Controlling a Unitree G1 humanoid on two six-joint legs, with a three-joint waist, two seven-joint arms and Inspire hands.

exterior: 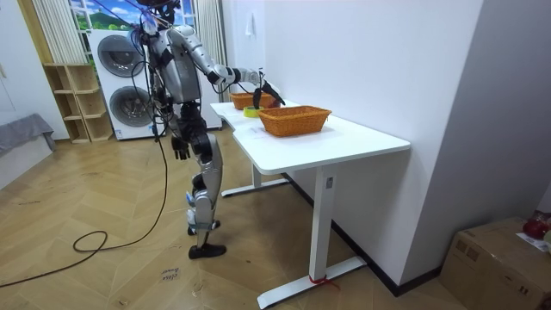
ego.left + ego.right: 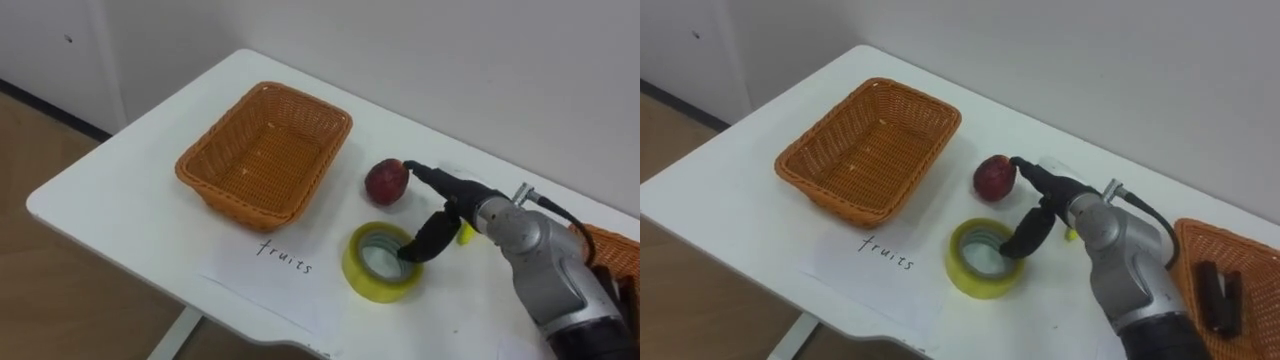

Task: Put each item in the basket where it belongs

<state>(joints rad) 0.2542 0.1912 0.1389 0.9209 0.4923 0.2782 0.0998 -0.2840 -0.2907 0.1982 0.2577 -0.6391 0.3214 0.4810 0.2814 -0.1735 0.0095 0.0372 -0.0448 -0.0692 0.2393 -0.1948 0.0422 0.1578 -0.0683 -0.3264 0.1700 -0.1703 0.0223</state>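
At the near edge of the white table [image 2: 120, 200] lies a white paper sheet with a handwritten word [image 2: 250, 275]. Just to its right is a yellow roll of adhesive tape [image 2: 372, 288], lying flat. The right robot hand [image 2: 455, 195] comes in from the right above the roll, spread: its fingers are straight and reach to the upper side of a dark red apple [image 2: 386, 181], while its thumb points down over the roll's opening. It grips nothing. A small yellow-green thing [image 2: 466, 233] peeks out behind the thumb, too hidden to name. Left of the apple stands an orange rectangular wicker basket [image 2: 235, 205], nothing in it. At the far right a second orange wicker basket [image 2: 1250, 250] holds a dark oblong object [image 2: 1218, 295]. In the room view the left robot hand [image 1: 181, 149] hangs by the robot's side, and I cannot tell how its fingers are set
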